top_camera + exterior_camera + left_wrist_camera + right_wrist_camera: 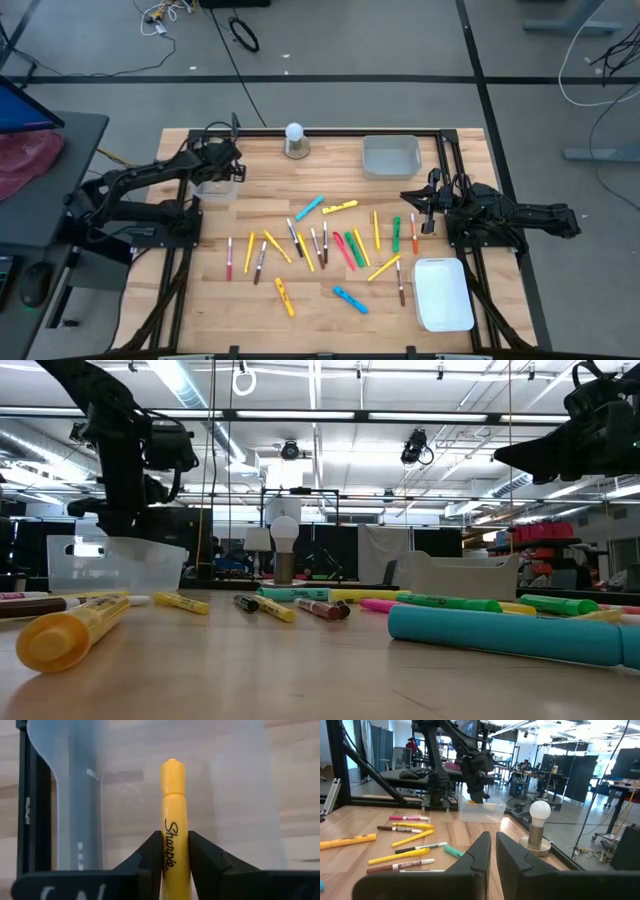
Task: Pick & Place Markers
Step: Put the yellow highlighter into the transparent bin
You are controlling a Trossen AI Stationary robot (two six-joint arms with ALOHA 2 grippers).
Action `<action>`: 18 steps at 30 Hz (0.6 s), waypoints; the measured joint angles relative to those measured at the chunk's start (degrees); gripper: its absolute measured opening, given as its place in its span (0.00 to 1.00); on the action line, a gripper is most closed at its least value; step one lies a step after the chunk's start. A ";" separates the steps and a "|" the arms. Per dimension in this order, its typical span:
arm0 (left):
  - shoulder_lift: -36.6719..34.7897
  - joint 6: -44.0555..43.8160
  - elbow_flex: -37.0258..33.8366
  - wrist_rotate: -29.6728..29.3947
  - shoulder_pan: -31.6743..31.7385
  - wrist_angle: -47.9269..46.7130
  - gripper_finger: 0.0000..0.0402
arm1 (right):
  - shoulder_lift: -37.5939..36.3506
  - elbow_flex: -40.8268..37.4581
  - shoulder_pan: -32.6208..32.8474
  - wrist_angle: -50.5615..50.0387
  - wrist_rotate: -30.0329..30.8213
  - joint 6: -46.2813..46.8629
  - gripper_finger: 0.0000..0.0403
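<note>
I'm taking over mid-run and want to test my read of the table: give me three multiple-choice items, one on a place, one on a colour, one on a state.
1. Where is the left tool?
A. over the clear tray
B. over the white tray
C. beside the bulb

2. What colour is the marker in the left tool?
A. red
B. yellow
C. light blue

3. How is the right tool?
A. wide open
B. shut on a green marker
C. shut, holding nothing

Answers:
1 A, the high view puts it above the clear tray at the table's left.
2 B, the left wrist view shows a yellow body between the fingers.
3 C, its fingers stand nearly together, nothing between.
</note>
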 joint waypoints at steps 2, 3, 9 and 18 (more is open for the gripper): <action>0.93 0.00 -0.26 -0.02 0.48 0.72 0.21 | -0.02 0.00 0.00 0.00 0.00 0.00 0.08; 1.27 0.00 -0.39 -0.07 0.71 0.83 0.21 | -0.01 0.00 -0.02 0.00 0.00 0.01 0.08; 4.01 -0.02 -2.81 -0.10 1.20 4.61 0.21 | 0.01 0.00 0.00 0.00 0.00 0.00 0.08; 5.78 0.88 -3.87 -0.46 1.07 7.02 0.22 | -0.02 0.00 -0.01 0.00 0.00 0.00 0.08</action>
